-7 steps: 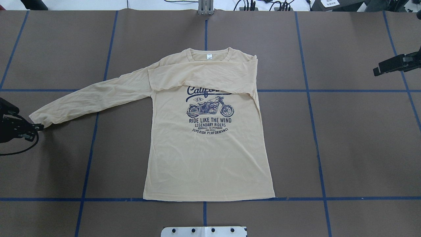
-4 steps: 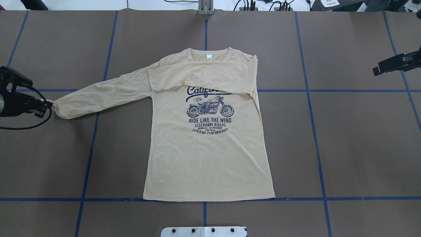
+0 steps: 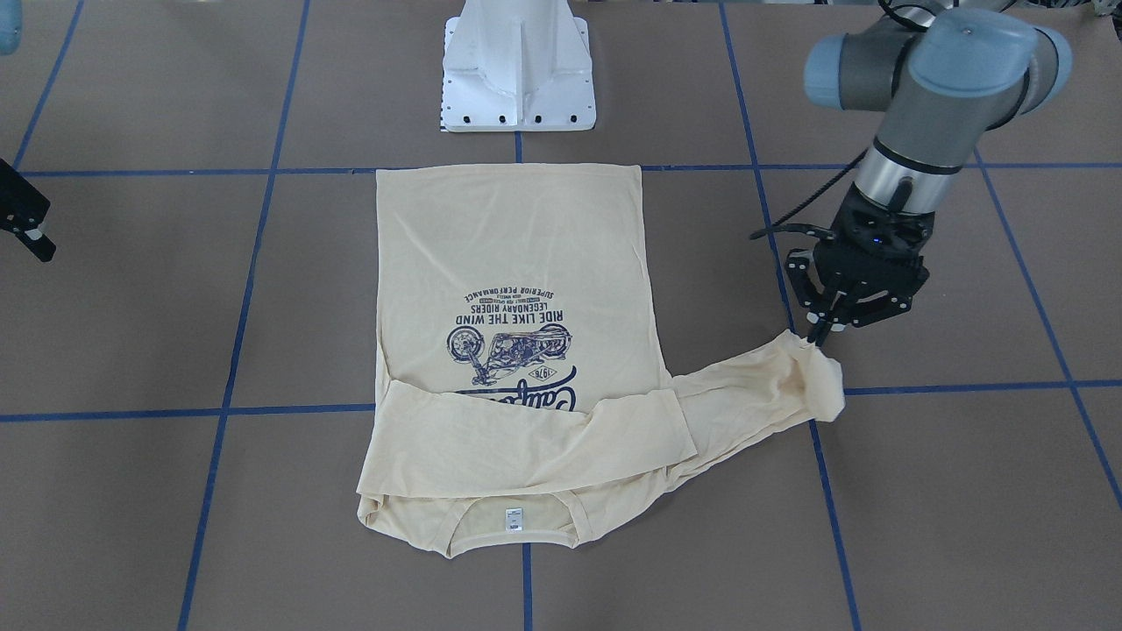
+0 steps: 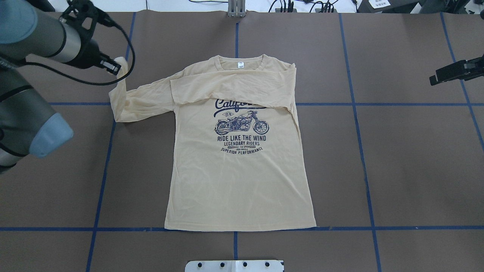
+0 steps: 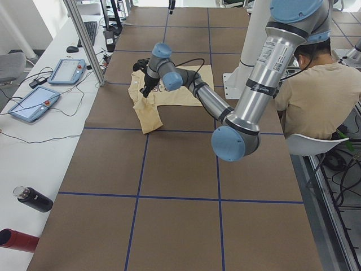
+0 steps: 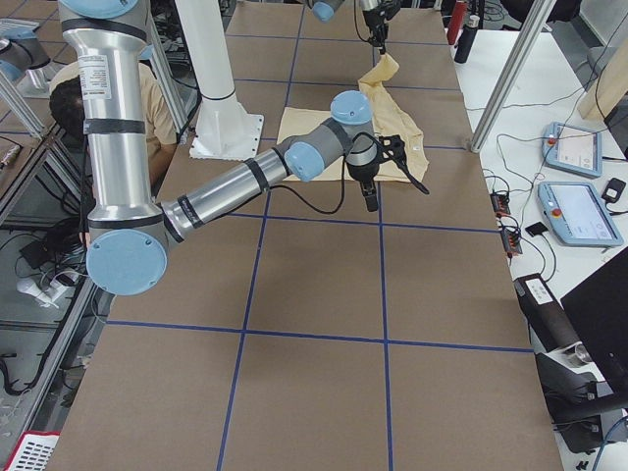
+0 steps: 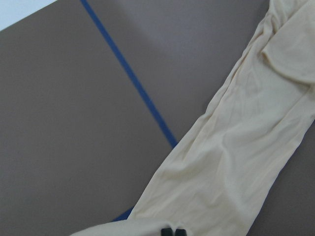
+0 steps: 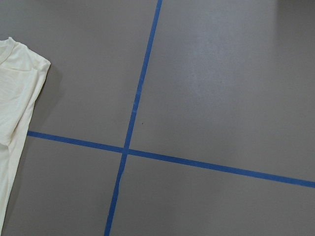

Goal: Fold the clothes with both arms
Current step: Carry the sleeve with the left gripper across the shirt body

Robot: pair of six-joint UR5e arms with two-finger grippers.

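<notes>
t-shirt (image 4: 242,189) print "ride like the wind", left pincer (image 4: 115,68) pinching cuff (image 4: 120,61)

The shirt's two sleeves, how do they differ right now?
The held sleeve is raised at its end by the left gripper, jaws shut on it; the folded sleeve lies flat, untouched. The held sleeve reaches sideways off the body; the folded sleeve crosses the chest, covering part of the print. Both are the same cream-yellow fabric.

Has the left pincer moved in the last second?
Yes. In the overhead view the left pincer, shut on the sleeve cuff, has gone from below the horizontal blue tape line to above it, and shifted rightward.
</notes>
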